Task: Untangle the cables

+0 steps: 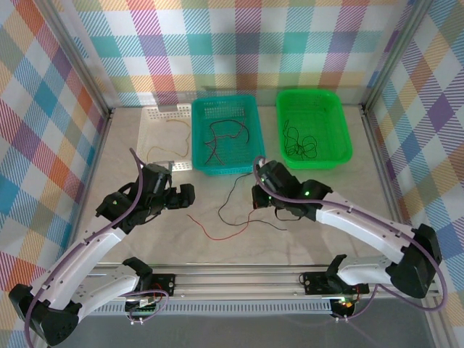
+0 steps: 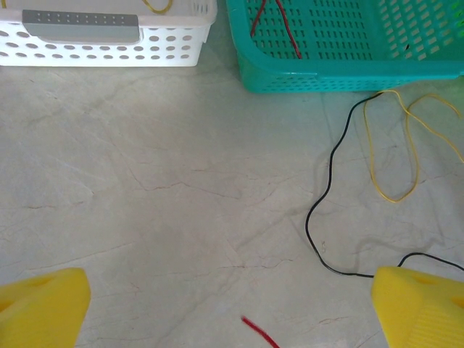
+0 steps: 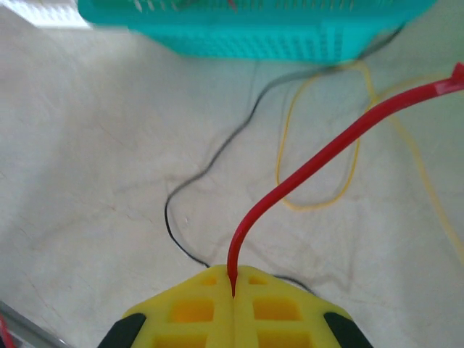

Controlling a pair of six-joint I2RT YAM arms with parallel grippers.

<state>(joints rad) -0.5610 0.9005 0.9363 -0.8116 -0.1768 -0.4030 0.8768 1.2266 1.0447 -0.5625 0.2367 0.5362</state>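
right claw point(image 3: 233, 290) pinches a red cable point(image 3: 319, 156) above the tabletop point(image 3: 94, 181).

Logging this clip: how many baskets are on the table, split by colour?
white basket: 1
teal basket: 1
green basket: 1
Total: 3

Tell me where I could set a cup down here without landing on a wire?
Bare table lies in front of the white basket, by the open left gripper, and in front of the green basket. Crowded: before the teal basket, where the black cable, yellow cable and red cable, pinched by the right gripper, sprawl.
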